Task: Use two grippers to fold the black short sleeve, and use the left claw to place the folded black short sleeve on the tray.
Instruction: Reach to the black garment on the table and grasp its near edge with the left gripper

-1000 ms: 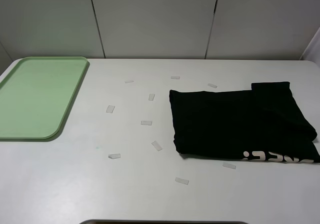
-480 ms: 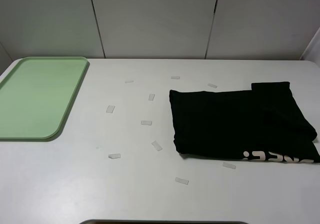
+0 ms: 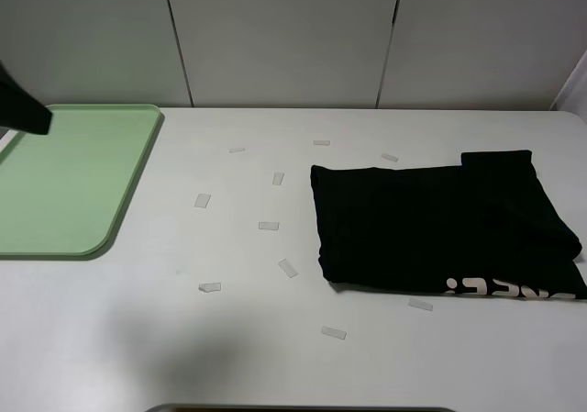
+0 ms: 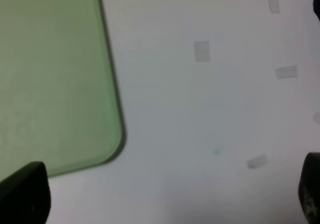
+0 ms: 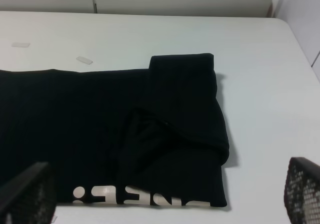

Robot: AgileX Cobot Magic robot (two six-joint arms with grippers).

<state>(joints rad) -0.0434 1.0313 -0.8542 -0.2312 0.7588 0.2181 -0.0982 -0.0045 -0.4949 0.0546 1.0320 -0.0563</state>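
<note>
Our black short sleeve [image 3: 440, 228] lies partly folded on the right of the table [image 3: 275, 366], well apart from the tray [image 3: 73, 183]. The right gripper [image 5: 165, 191] hangs short of it, fingers spread, holding nothing. The left claw [image 4: 167, 191] hovers near the tray's corner, equally spread and empty. We judge the folding unfinished and the placing not yet begun.

Part of the left arm [image 3: 23, 109] is seen as a black shape over the worktop's far left corner. The left gripper [image 4: 165, 196] is held with its fingers [image 4: 22, 194] spread wide apart. The right gripper [image 5: 165, 191] is likewise held wide open, both tips [image 5: 27, 194] raised above the surface.
</note>
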